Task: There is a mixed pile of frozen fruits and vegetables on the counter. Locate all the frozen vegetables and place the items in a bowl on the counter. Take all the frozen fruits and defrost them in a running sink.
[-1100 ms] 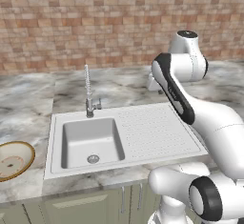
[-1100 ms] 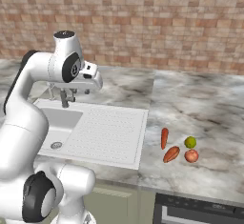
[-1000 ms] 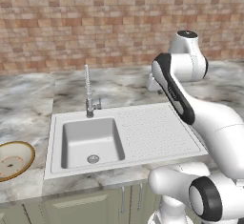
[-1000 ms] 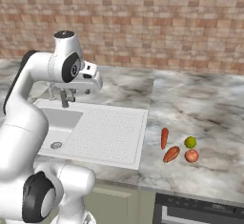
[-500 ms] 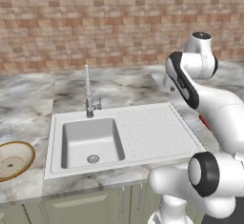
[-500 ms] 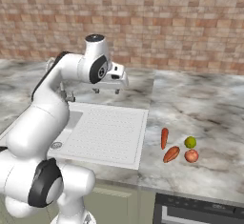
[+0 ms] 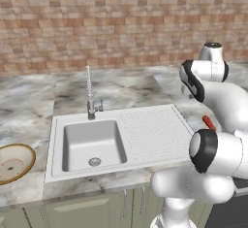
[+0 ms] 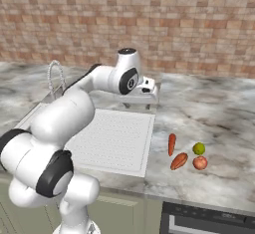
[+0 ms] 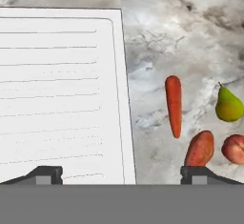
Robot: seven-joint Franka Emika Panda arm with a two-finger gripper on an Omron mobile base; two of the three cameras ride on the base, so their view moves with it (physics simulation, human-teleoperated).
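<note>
The robot's gripper [image 8: 141,100] hangs high over the far edge of the drainboard, looking down at the food. Its jaws are spread wide and hold nothing.

The four pieces lie close together on the worktop [image 8: 219,113], just right of the sink [image 7: 145,130]. There is a long carrot [image 9: 174,105], a stubby orange-red piece [image 9: 199,147], a green pear [image 9: 228,105] and a red-orange ball [image 9: 234,148]. None has been picked up yet.

The bowl [image 7: 13,162] waits far off on the left side of the sink, so I think the vegetables need a long carry across. The fruits only go a short way into the basin.
</note>
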